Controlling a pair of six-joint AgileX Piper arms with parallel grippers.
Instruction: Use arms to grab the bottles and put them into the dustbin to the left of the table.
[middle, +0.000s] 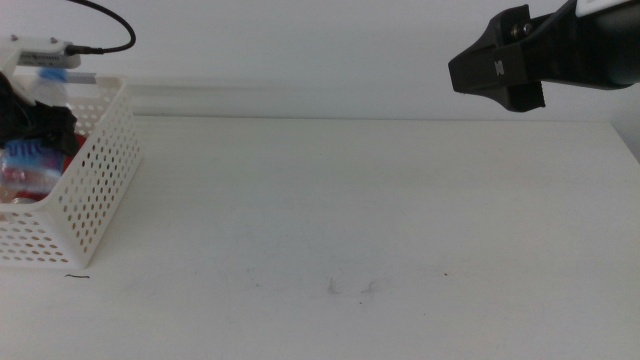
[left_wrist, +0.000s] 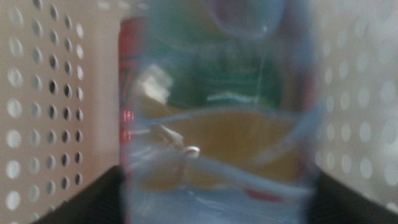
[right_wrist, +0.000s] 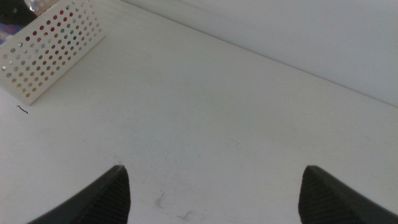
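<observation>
You find no readable text here: the print on the slim red soda can (left_wrist: 127, 81) and the label of the clear plastic water bottle (left_wrist: 217, 124) are too blurred to read.

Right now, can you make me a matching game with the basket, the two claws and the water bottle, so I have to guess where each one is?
Things:
1. white basket
2. left claw
3. right claw
4. clear water bottle

Places or states:
A. open, up above the bare white table
B. standing at the table's left edge
C. down inside the basket
D. held between two dark jaws, with a red can behind it

Pairs: 1-B, 2-C, 3-A, 4-D
</observation>
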